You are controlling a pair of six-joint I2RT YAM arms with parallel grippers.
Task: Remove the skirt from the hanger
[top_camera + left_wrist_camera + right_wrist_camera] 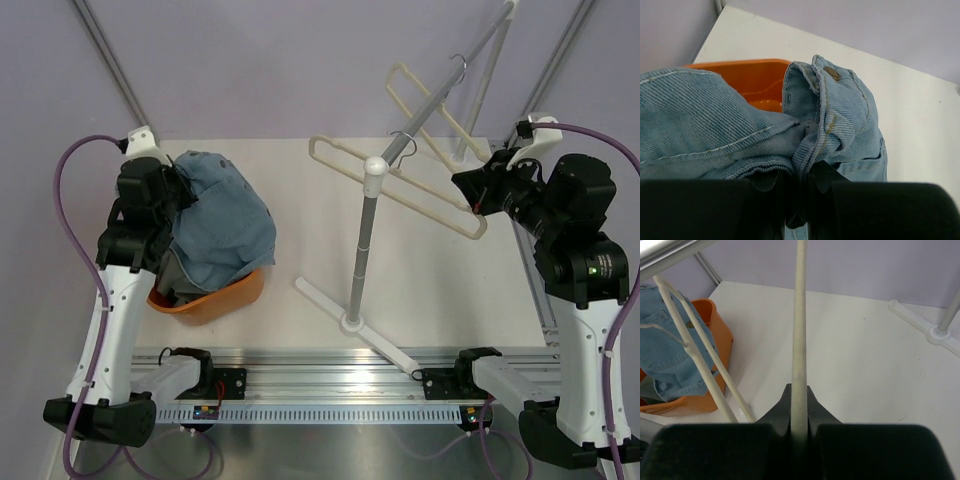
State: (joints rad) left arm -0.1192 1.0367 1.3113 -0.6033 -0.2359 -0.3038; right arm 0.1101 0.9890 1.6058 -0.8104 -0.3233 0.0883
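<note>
The blue denim skirt (225,225) hangs bunched over the orange basket (222,300) at the left, off the hanger. My left gripper (180,190) is shut on the skirt's fabric (805,145) near its waistband, and the basket's orange wall (747,80) shows behind. The cream hanger (400,180) hangs by its hook on the grey rack (365,240). My right gripper (470,195) is shut on the hanger's right end; its bar (799,340) runs straight between my fingers (781,405).
A second cream hanger (430,105) hangs further back on the rack's arm. The rack's white base foot (350,320) lies across the table's middle front. The skirt and basket (687,405) show at the left of the right wrist view.
</note>
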